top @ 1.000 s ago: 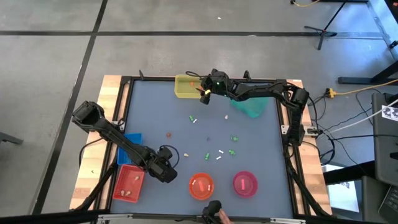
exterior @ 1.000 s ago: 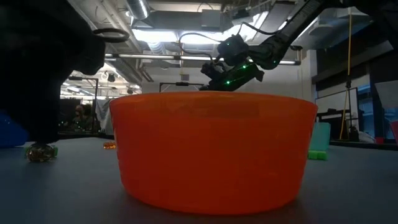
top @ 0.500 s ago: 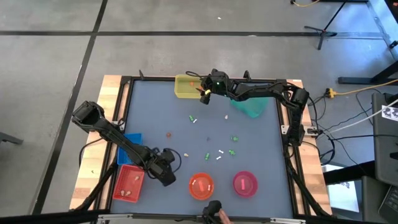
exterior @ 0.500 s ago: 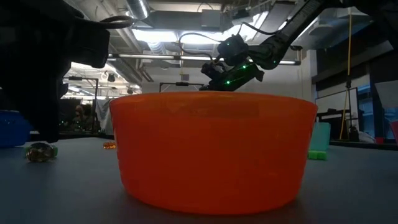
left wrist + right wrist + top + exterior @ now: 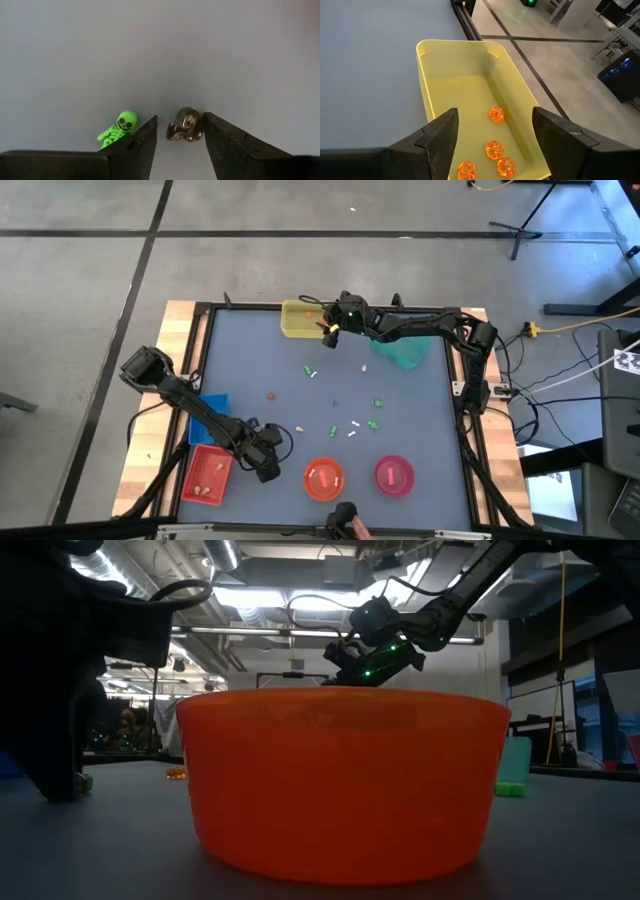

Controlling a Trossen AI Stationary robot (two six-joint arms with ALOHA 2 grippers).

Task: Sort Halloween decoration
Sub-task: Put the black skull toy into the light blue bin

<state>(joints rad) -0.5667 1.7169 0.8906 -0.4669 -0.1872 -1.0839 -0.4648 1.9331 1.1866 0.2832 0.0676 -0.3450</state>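
Note:
In the left wrist view my left gripper [image 5: 180,118] points down at the grey table, open. A small brown translucent trinket [image 5: 186,126] lies on the table between its fingertips. A green skeleton trinket [image 5: 119,129] lies just outside one finger. In the high view this gripper [image 5: 270,450] is near the front left. My right gripper [image 5: 492,131] hangs open above the yellow tray [image 5: 455,85] at the far edge. Several orange pumpkin trinkets [image 5: 495,148] lie in that tray.
A red tray [image 5: 208,476] and a blue tray [image 5: 213,406] stand left of my left gripper. An orange bowl [image 5: 324,478] and a pink bowl [image 5: 394,475] are at the near edge, a teal container [image 5: 405,352] at far right. Loose green and white trinkets [image 5: 352,425] dot the middle.
My left gripper has sunk toward the table and rolled about its own pointing line. In the low view it now stands in front of the brown trinket that showed beside it before. My right gripper has kept still.

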